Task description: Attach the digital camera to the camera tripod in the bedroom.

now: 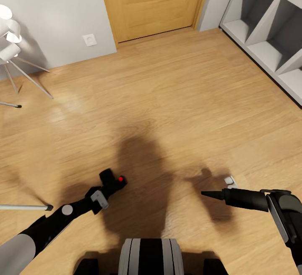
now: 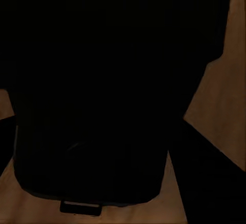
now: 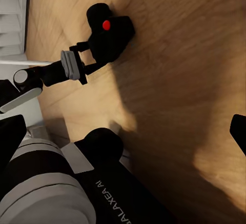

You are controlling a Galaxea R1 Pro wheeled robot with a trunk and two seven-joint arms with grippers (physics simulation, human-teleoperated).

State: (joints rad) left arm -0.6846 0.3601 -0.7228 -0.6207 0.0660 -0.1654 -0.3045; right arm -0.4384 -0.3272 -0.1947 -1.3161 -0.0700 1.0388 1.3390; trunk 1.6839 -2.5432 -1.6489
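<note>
Head view: left gripper (image 1: 110, 186) closed on the small black digital camera with a red dot (image 1: 114, 180), held low over the light wood floor (image 1: 167, 98). Right gripper (image 1: 208, 193): aperture cannot be judged. A silver tripod leg with a black foot (image 1: 25, 207) enters nearby. White shelving unit (image 1: 268, 27): visible compartments empty.

Left wrist view: dark camera body (image 2: 102, 90) close against the lens.

Right wrist view: camera (image 3: 107, 32) clamped in the left gripper (image 3: 87, 55). Judged: pickup done, mounting remains.

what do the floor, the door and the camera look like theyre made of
Floor: light wood planks, slight sheen, grain lines and seams visible. Door: warmer wood with horizontal grain, satin finish. Digital camera: matte black casing, probably plastic, with a glossy red dot, held at the left end effector.
</note>
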